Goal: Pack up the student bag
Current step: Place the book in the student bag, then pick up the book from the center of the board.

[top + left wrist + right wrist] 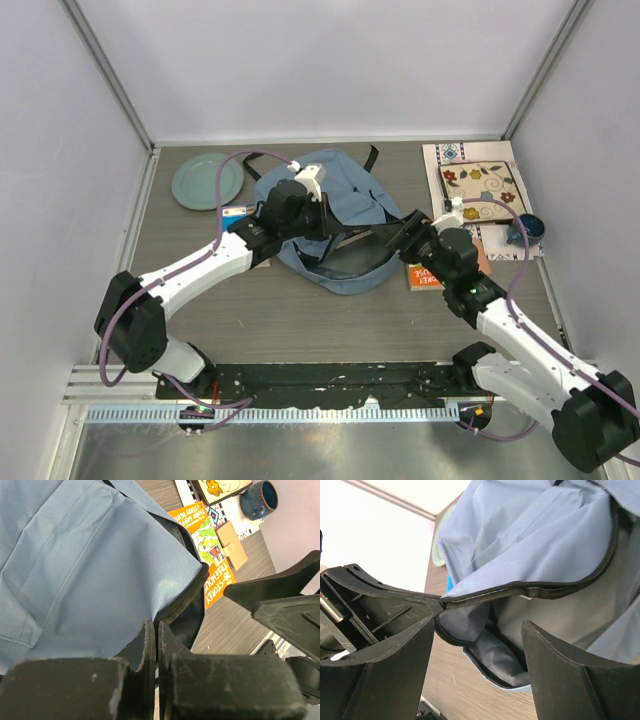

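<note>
Bits and pieces sat scattered on the grey table (pixel 300 310).
A pale green plate (pixel 207 181) lay far left. Over on the right, a flowered tile (pixel 480 186) rested on a white mat (pixel 445 155), with a blue mug (pixel 527 229) near its corner and an orange book (pixel 425 277) with a tan card (pixel 231 544) just beside it.

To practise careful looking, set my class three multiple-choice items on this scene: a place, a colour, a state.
1. The round pale-green plate lies where from the soft light-blue fabric student bag? A) its left B) its right C) inside it
2. The small ceramic mug is: A) red B) dark blue C) white
3. The bag's zipper is: A) fully closed B) open C) missing
Key: A, the top view shows the plate off the bag's left side; B, the mug is blue inside and out; B, the left gripper pinches the parted zipper edge.
</note>
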